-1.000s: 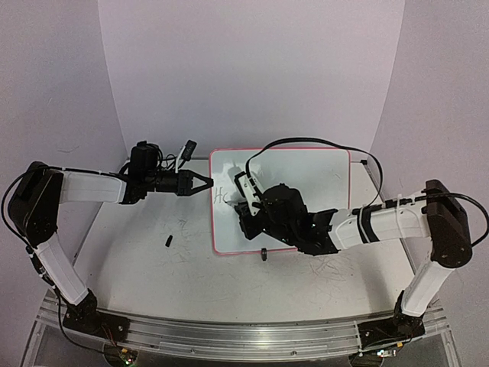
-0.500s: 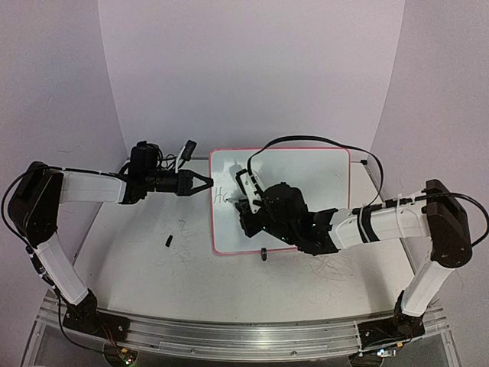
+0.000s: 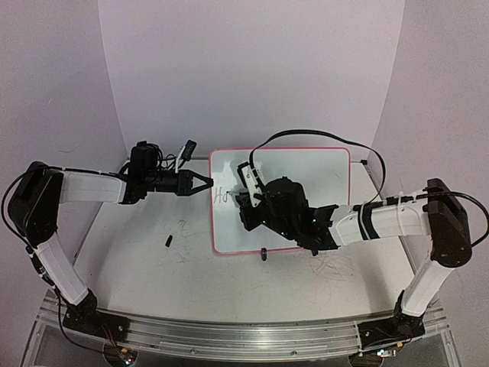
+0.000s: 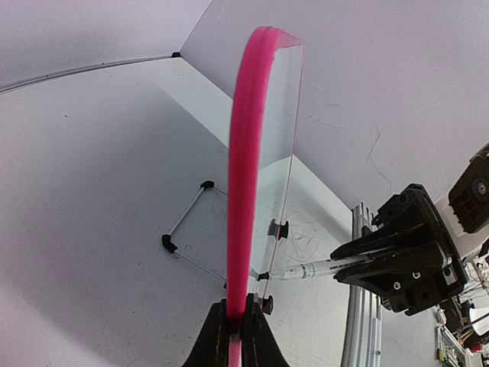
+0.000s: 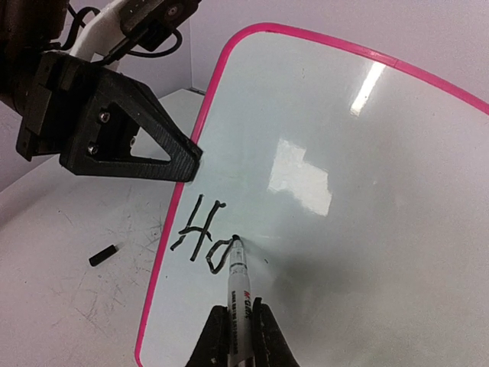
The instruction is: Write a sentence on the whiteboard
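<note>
Pink-rimmed, the whiteboard (image 3: pixel 306 172) sits mid-way across the table (image 3: pixel 130 260), its left edge pinched by the left gripper (image 4: pixel 236 317). The right gripper (image 5: pixel 237 315) clamps a marker (image 5: pixel 238 275), whose tip touches the sentence (image 5: pixel 200 235), reading "Ha".

The top camera looks down from high and far back, while the left wrist camera sees the whiteboard (image 3: pixel 313 176) edge-on and the right wrist camera faces its surface, both close.
</note>
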